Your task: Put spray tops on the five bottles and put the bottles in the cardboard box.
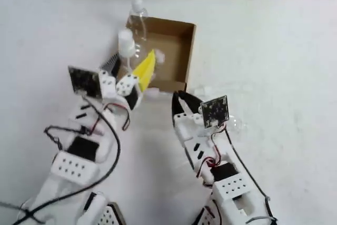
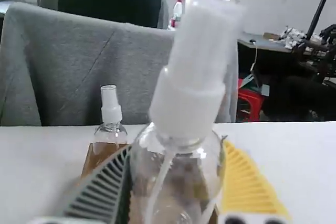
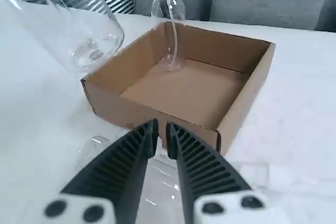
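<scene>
My left gripper (image 1: 134, 57) is shut on a clear bottle (image 2: 176, 182) that wears a white spray top (image 2: 197, 66), gripped between a yellow finger (image 1: 145, 69) and a dark ribbed finger (image 2: 102, 195). It hangs tilted over the near left edge of the cardboard box (image 1: 176, 51). A second capped bottle (image 1: 135, 17) stands upright in the box's far left corner (image 3: 168, 6). My right gripper (image 1: 181, 100) sits low just in front of the box, its black fingers (image 3: 139, 145) shut with nothing between them. The held bottle's base (image 3: 73, 30) shows beside the box.
A clear bottle without a top (image 1: 233, 124) lies on the white table by my right arm. Clear plastic pieces (image 3: 102, 148) lie on the table under and around my right gripper, close to the box's near wall (image 3: 157, 116). Grey chairs stand beyond the table's far edge.
</scene>
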Controlling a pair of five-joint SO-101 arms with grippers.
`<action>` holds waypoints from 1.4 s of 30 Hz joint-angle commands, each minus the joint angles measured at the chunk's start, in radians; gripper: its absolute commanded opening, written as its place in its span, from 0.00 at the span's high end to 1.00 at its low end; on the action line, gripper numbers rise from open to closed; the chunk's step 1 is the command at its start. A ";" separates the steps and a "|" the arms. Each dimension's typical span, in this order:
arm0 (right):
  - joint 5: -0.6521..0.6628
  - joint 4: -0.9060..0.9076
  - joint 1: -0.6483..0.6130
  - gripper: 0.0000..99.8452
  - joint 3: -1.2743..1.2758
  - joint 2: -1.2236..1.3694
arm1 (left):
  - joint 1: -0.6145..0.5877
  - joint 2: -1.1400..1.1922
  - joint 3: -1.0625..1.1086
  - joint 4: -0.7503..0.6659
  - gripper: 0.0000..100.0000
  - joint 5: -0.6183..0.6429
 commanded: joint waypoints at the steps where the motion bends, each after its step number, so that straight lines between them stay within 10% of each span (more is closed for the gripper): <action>1: 0.000 0.027 0.016 0.98 0.009 -0.007 | -0.050 0.285 -0.236 -0.038 0.98 -0.011; 16: 0.000 0.068 0.071 0.98 0.009 -0.005 | -0.128 0.923 -0.440 -0.445 0.98 -0.011; 42: 0.000 0.068 0.071 0.98 0.009 -0.004 | -0.176 1.325 -0.726 -0.445 0.98 -0.115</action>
